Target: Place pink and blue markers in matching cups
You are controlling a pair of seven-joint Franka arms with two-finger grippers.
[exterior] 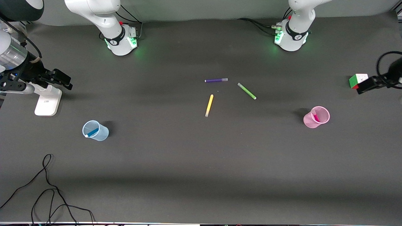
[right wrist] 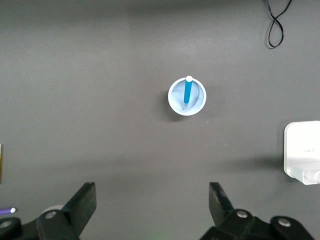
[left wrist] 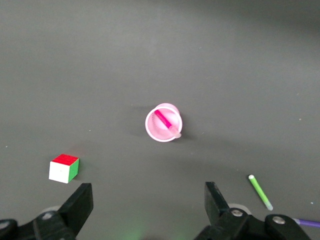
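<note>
The pale blue cup [exterior: 102,133] stands toward the right arm's end of the table, with the blue marker [exterior: 92,132] leaning inside it. The light pink cup [exterior: 309,121] stands toward the left arm's end, with the pink marker [exterior: 315,116] inside it. My right gripper [exterior: 64,81] is open and empty, high above the table at its end. My left gripper [exterior: 365,85] is open and empty, high at the other end. The left wrist view shows the pink cup [left wrist: 158,132], the pink marker [left wrist: 162,118] and the open left gripper [left wrist: 148,200]. The right wrist view shows the blue cup [right wrist: 198,100], the blue marker [right wrist: 187,91] and the open right gripper [right wrist: 152,200].
A purple pen [exterior: 216,80], a green pen [exterior: 247,91] and a yellow pen [exterior: 209,105] lie mid-table. A colour cube [exterior: 357,80] sits near my left gripper. A white stand [exterior: 47,100] is under my right gripper. A black cable [exterior: 47,188] trails at the near corner.
</note>
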